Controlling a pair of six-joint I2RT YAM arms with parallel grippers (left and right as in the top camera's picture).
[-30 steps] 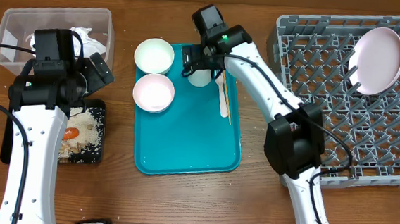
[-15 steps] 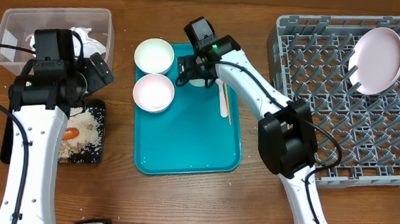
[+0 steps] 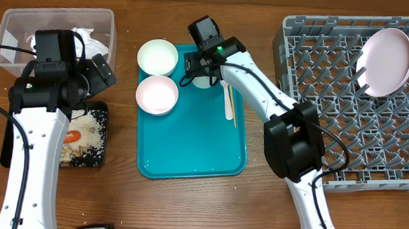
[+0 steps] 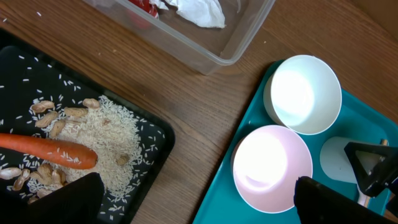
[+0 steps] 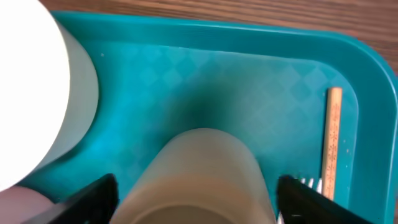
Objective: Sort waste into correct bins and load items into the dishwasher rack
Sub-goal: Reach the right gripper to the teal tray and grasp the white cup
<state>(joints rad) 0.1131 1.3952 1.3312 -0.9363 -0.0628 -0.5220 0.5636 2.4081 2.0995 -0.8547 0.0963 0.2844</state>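
Observation:
My right gripper (image 3: pixel 200 76) is low over the teal tray (image 3: pixel 187 149), open, with one finger on each side of the small white cup (image 5: pixel 199 174); both fingers are close to its walls. The cup (image 3: pixel 207 82) stands on the tray. A white bowl and a pale pink bowl sit to its left. A white fork (image 3: pixel 228 102) lies to its right. The plate (image 3: pixel 387 61) leans in the grey rack (image 3: pixel 324 58). My left gripper (image 4: pixel 199 205) hangs open and empty between the black tray (image 4: pixel 18 81) and the teal tray. The black tray holds a carrot (image 4: pixel 50 149), nuts and rice.
A clear tub (image 3: pixel 16 25) at the back left holds crumpled white paper and something red. A thin wooden stick (image 3: pixel 235 106) lies beside the fork. The nearer bowl (image 4: pixel 270 165) is just ahead of my left gripper's right finger.
The right wrist moved a little lower, and its jaws narrowed around the cup. The left arm has not moved.

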